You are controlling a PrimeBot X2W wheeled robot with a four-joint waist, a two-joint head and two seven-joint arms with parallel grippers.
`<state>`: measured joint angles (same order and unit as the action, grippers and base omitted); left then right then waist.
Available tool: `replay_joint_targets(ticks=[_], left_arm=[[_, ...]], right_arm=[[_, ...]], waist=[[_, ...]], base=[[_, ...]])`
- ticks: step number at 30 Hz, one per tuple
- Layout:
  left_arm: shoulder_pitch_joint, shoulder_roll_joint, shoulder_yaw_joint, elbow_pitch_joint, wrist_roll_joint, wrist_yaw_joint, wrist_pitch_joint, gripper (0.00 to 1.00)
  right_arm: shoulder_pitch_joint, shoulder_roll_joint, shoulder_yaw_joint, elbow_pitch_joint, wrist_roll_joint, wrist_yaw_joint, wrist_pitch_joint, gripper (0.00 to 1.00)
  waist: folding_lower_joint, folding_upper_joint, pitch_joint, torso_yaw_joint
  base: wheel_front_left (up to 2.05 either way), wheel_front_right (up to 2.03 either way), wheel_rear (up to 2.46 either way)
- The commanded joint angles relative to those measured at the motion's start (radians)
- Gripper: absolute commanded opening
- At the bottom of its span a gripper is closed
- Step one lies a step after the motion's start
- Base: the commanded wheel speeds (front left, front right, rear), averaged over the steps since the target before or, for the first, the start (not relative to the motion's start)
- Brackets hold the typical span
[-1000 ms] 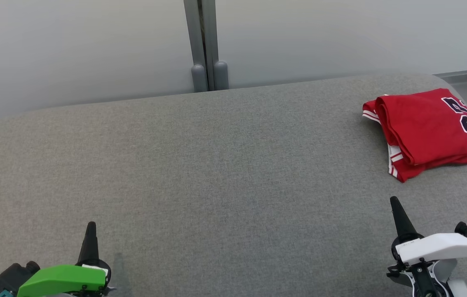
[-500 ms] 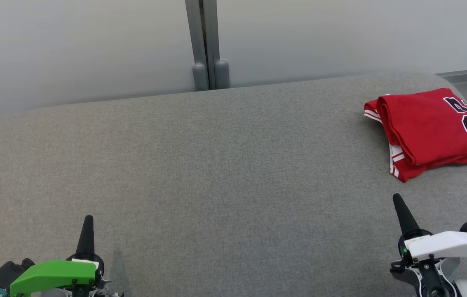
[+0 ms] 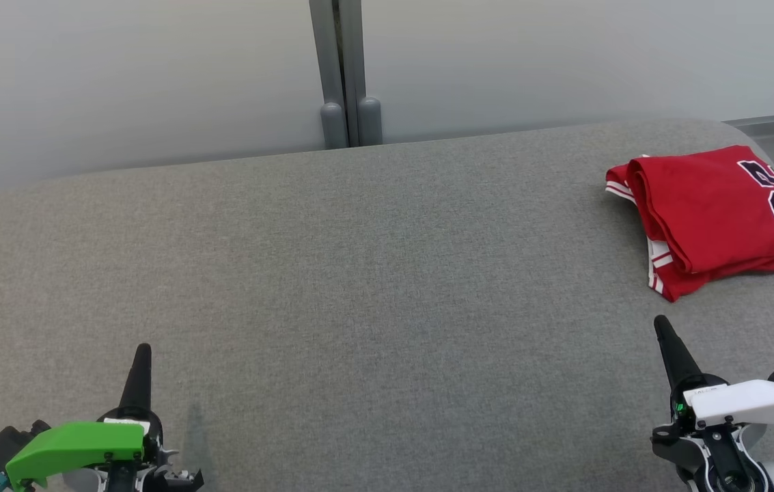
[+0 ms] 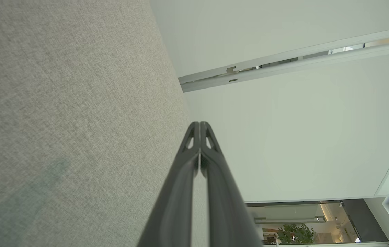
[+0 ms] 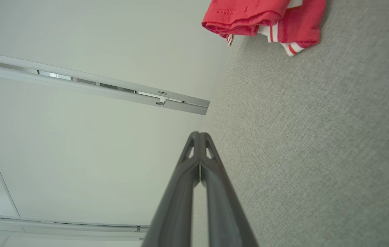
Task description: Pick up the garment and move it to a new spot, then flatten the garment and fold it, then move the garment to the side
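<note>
The garment [image 3: 714, 215] is a red jersey with white trim and dark numerals, lying folded at the far right of the grey cushioned surface [image 3: 359, 273]. The right wrist view catches its folded edge [image 5: 266, 19] at the top. My left gripper [image 3: 141, 355] sits at the lower left, shut, with its fingers pressed together [image 4: 199, 130] and nothing between them. At the lower right, my right gripper [image 3: 663, 326] is also shut and empty [image 5: 199, 139], a short way in front of the garment and apart from it.
A pale wall runs behind the surface, with a grey vertical post [image 3: 342, 75] at its middle. The surface's far edge curves down at the right near a metal rail [image 3: 769, 123].
Both grippers have moved slightly higher in the head view. The garment has not moved on the surface.
</note>
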<state>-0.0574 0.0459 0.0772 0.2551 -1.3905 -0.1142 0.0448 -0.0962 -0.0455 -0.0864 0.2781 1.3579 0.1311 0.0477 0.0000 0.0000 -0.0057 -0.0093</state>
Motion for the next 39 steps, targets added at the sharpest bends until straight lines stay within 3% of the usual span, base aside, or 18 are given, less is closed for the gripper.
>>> replay_joint_targets(ticks=[1, 39], left_arm=[[-0.023, 0.006, 0.007, -0.008, -0.022, -0.006, 0.008, 0.00], [-0.057, 0.007, 0.039, -0.010, -0.224, -0.020, 0.073, 0.00]], right_arm=[[-0.016, -0.006, -0.005, -0.012, 0.023, 0.000, 0.007, 0.00], [-0.016, -0.007, -0.030, -0.036, 0.256, 0.000, 0.070, 0.00]], waist=[[0.0000, 0.0000, 0.000, 0.000], [0.0000, 0.0000, 0.009, 0.009]], base=[[0.00, 0.00, 0.00], [0.00, 0.00, 0.00]])
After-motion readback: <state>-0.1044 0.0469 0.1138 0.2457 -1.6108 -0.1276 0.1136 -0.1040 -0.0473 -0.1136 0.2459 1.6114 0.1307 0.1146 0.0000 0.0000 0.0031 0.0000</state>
